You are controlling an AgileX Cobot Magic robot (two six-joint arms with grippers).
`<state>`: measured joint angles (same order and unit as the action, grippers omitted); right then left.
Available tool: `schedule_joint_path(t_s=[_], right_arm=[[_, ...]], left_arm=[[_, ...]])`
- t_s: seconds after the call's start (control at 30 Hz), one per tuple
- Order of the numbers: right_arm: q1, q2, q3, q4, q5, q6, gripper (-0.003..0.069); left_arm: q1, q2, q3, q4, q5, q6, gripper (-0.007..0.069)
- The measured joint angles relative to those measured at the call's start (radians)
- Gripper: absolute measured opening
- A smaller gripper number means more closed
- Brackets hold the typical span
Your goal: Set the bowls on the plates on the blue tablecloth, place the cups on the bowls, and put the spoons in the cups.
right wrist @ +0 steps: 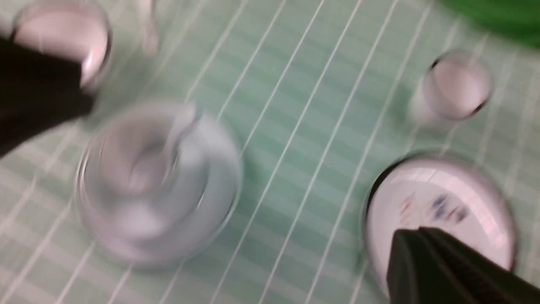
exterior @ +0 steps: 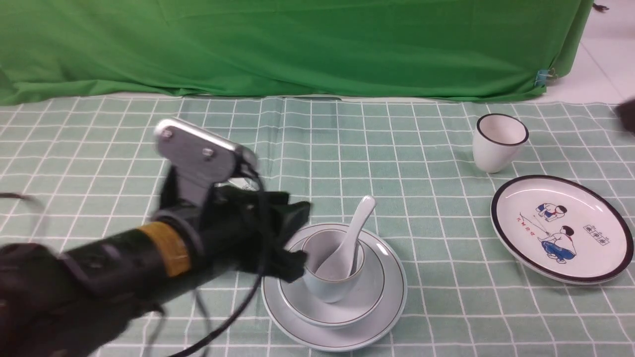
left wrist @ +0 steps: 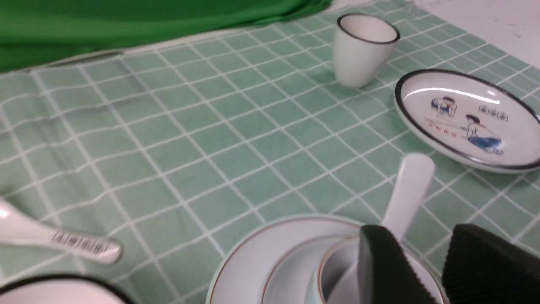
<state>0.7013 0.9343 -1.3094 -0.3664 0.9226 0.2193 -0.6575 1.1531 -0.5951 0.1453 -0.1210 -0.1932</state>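
Observation:
On the blue tablecloth (exterior: 347,148) a pale blue-grey plate (exterior: 387,317) carries a matching bowl (exterior: 369,292), a cup (exterior: 327,287) and a white spoon (exterior: 354,230) leaning in the cup. My left gripper (exterior: 300,235) (left wrist: 422,236) sits just left of that cup, open and empty. The cartoon plate (exterior: 563,228) lies bare at the right, with the black-rimmed white cup (exterior: 498,141) behind it. In the left wrist view a labelled spoon (left wrist: 63,242) and a black-rimmed bowl (left wrist: 55,291) lie on the cloth. My right gripper (right wrist: 415,234) is shut and hovers over the cartoon plate (right wrist: 438,202).
The green backdrop cloth (exterior: 297,44) hangs behind the table. In the front view my left arm (exterior: 124,258) covers the cloth's near left. A dark bit of the right arm (exterior: 627,116) shows at the right edge. The right wrist view is blurred.

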Motion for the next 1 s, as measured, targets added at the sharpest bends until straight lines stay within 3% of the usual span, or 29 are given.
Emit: schedule_joint_path(t_s=[0.07,0.27,0.57,1.0], right_arm=[[0.000,-0.109,0.028,-0.078,-0.053,0.032,0.0020],[0.000,-0.486,0.248,-0.231,-0.290,0.113,0.0020],[0.000,-0.810,0.609,-0.258,-0.638,0.134,0.0020],[0.000,-0.838,0.642,-0.258,-0.691,0.142,0.0038]], left_arm=[[0.000,-0.142,0.000,-0.010,0.171,-0.004,0.0046],[0.000,-0.471,0.047,-0.021,0.380,-0.034,0.0003],[0.000,-0.821,0.223,-0.021,0.448,-0.121,0.0001],[0.000,-0.898,0.263,-0.017,0.453,-0.124,0.0010]])
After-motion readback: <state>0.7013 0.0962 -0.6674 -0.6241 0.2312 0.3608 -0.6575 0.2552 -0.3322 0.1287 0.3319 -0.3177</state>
